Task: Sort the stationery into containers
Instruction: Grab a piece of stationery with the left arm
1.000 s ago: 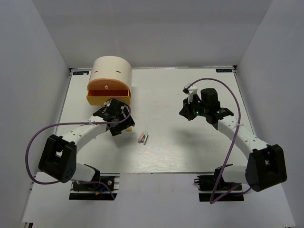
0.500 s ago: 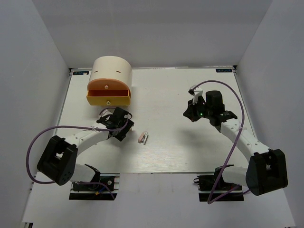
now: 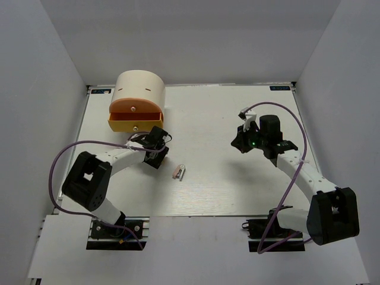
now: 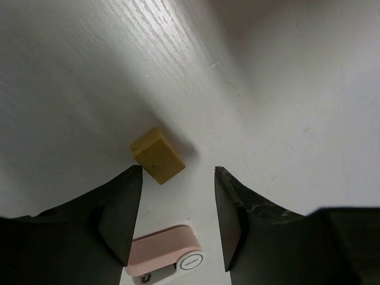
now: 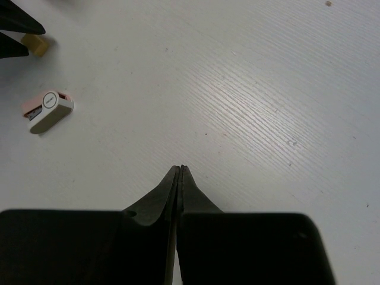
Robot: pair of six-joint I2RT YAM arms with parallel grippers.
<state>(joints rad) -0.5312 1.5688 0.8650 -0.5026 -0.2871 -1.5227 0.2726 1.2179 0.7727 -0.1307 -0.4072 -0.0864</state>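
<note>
A tan eraser lies on the white table just beyond the tips of my open, empty left gripper. The pinkish-white clip lies on the table below the jaws, nearer the camera. In the top view the left gripper is low over the table, in front of the drawers, and the clip lies right of it. The cream cylindrical box stands at the back left with its yellow drawer pulled out. My right gripper is shut and empty. No markers or grey eraser show.
The right wrist view shows the clip and the eraser far to its left, with the left gripper's fingertips beside the eraser. White walls enclose the table on three sides.
My left gripper has moved down and slightly right, and now points at the eraser and clip. My right gripper has drifted slightly right and stays shut.
</note>
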